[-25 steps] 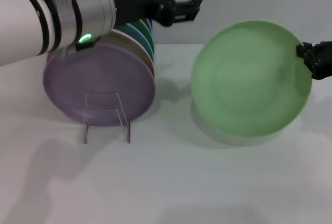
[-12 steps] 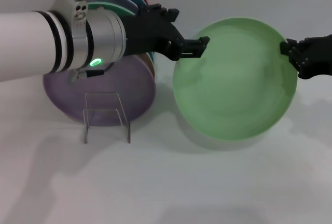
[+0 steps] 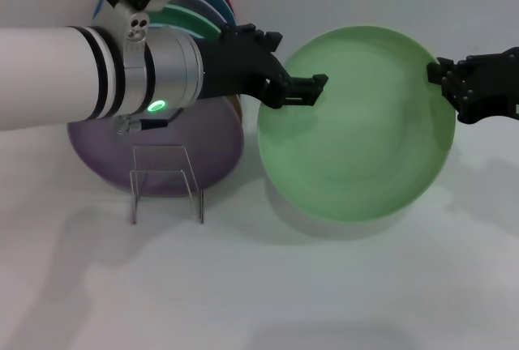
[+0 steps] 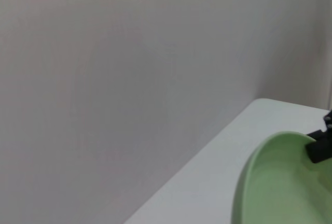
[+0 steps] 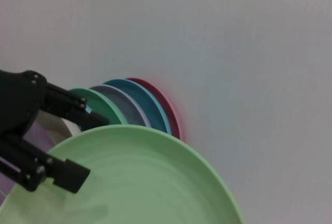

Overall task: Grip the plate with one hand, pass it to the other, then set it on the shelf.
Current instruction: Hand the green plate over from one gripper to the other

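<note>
The pastel-green plate (image 3: 357, 135) hangs above the table, tilted towards me, and fills much of the lower part of the right wrist view (image 5: 140, 182). My right gripper (image 3: 446, 83) is shut on its right rim. My left gripper (image 3: 312, 84), black on the white banded arm, reaches the plate's left rim. In the right wrist view the left gripper (image 5: 88, 149) is open, with one finger in front of the rim and one behind it. The wire shelf (image 3: 166, 180) stands on the table at the left, with nothing in it. The plate's edge (image 4: 259, 182) also shows in the left wrist view.
A lilac plate (image 3: 97, 151) leans upright just behind the shelf. Behind it stand more plates on edge, among them darker green (image 5: 98, 105), teal (image 5: 140, 99) and red (image 5: 168, 112) ones. A pale wall closes the back.
The right gripper has carried the plate left and slightly up. The left arm has swung down and right, bringing its fingers onto the plate's left rim.
</note>
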You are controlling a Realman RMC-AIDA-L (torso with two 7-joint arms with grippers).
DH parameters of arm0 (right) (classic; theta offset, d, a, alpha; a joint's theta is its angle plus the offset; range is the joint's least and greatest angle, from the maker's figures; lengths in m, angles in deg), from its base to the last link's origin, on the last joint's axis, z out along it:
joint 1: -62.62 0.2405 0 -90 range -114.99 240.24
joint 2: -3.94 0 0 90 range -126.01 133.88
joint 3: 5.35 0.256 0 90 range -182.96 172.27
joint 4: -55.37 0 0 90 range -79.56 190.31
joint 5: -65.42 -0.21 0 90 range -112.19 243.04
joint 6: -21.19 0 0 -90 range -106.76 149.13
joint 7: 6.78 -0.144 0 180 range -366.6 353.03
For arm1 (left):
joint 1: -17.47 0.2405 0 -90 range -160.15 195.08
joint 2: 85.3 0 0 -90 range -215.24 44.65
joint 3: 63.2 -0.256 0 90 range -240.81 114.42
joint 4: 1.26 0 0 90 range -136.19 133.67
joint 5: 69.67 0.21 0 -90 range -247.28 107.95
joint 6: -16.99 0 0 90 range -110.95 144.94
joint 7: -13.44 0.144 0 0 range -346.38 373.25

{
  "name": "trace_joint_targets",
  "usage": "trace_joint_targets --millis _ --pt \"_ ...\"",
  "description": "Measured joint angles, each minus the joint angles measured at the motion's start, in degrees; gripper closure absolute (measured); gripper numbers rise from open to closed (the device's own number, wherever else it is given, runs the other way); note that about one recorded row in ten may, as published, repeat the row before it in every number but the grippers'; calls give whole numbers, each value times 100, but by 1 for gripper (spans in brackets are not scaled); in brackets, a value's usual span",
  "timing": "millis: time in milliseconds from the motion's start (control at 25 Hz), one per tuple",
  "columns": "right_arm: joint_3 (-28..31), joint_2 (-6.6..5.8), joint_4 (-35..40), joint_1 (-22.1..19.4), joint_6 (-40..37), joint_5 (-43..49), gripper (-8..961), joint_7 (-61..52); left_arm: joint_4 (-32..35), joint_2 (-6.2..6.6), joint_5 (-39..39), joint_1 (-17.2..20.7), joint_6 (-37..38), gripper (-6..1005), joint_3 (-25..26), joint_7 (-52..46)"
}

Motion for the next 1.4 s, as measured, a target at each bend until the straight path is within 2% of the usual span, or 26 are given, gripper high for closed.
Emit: trace_joint_targets --millis 480,600,800,1000,1120,1400 --pt "-48 -9 -14 1 41 -137 904 27 28 -5 -9 0 -108 297 79 148" --pt "-53 -10 13 -5 49 -142 898 28 26 -8 -22 2 -55 523 55 259" --pt "-34 -21 165 26 395 -331 890 31 20 -12 -43 22 77 764 25 406" --pt "51 -17 340 -38 532 -785 881 159 -13 -18 -91 46 183 846 -27 571" --pt "263 -21 579 -53 676 -1160 707 250 -48 -19 -167 59 242 894 -53 683" --pt "1337 -13 1440 -69 1572 -2246 566 566 -292 -9 -327 213 282 963 -50 889"
